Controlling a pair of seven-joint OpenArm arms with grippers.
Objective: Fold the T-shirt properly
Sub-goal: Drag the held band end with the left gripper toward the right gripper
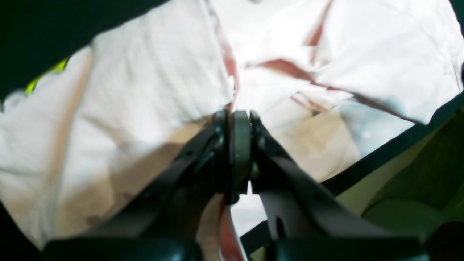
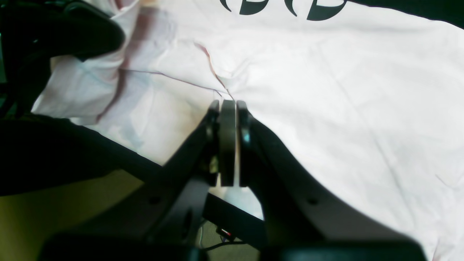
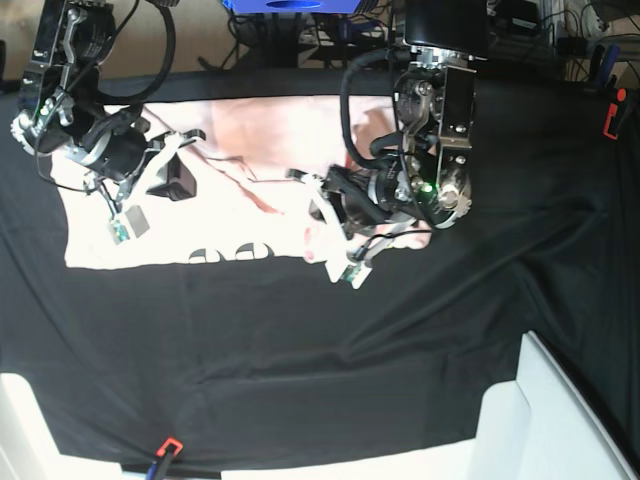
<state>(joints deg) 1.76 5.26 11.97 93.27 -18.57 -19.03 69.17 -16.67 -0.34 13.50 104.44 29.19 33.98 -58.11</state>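
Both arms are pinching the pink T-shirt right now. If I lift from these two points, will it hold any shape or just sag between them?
Likely it sags: the T-shirt already lies in soft creases and folds around the left gripper. It looks thin and light, so the shut fingers should hold it. Where the right gripper pinches, the cloth puckers, so expect it to bunch and drag across the black table cloth.

The T-shirt (image 2: 326, 108) is soft pale pink cloth, matt, with fine creases and a flat black print. The worktop (image 3: 330, 340) is covered by black cloth, also matt and slightly wrinkled. The fingers (image 2: 212, 145) of the right gripper (image 2: 227, 108) look like hard black plastic with a dull shine, and the left gripper (image 1: 237, 119) looks the same
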